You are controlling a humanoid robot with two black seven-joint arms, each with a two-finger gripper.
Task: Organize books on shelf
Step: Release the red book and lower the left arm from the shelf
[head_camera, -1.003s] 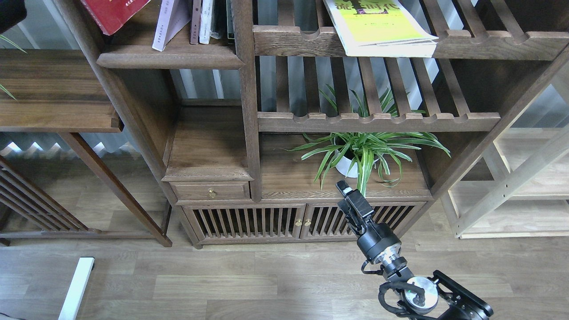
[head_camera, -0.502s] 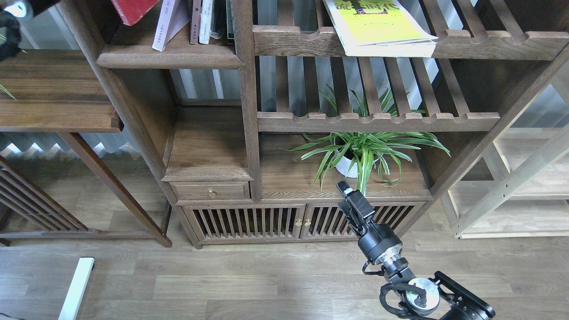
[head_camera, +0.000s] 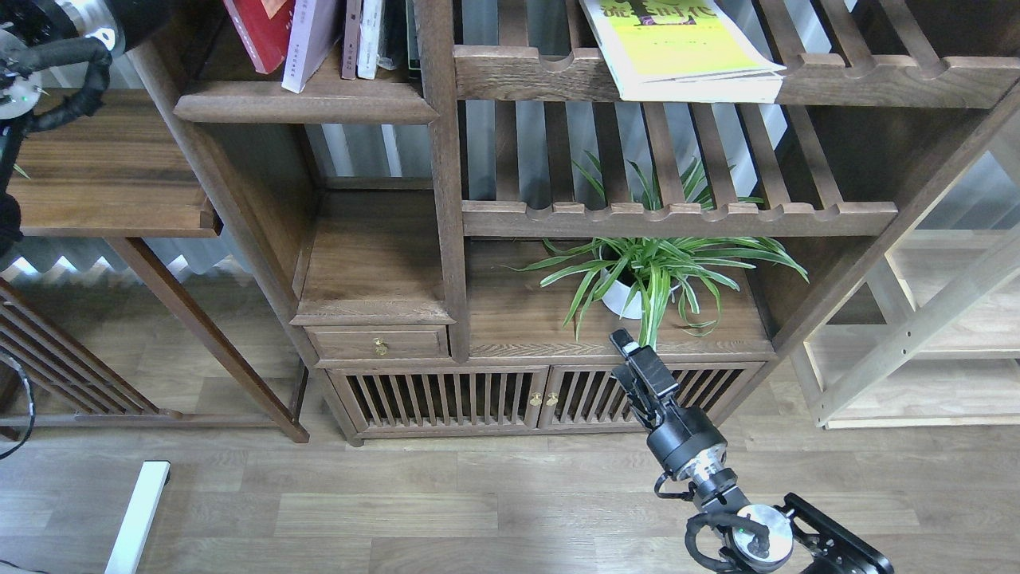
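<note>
At the upper left of the frame the left arm (head_camera: 56, 48) now reaches in along the top edge; a second ago almost none of it showed. Its far end runs out of the picture, so its fingers are not in view and nothing can be said of their grip.

Just right of it, on the shelf (head_camera: 307, 100) with the rounded front lip, the red book (head_camera: 259, 32) has changed most. A second ago it hung tilted well out to the left over the front corner; now it stands much nearer upright, pulled in beside the white book (head_camera: 307, 44), which also looks a little straighter. The two appear to touch or nearly so. To their right a few thin books (head_camera: 362, 36) stand against the upright post. My reading is that the red book is being pushed into the row, and that this step is almost done.

Further right, at the top of the frame, the yellow-green book (head_camera: 677, 48) lies flat on the slatted shelf (head_camera: 717, 80), its corner over the front rail, where it was before. It probably has yet to join the others.

Lower centre-right, a potted plant (head_camera: 649, 279) sits in its compartment. Below it the right gripper (head_camera: 637, 363) points up at the cabinet, holding nothing and barely moved; its fingers are seen end-on, so I cannot tell whether they are parted.
</note>
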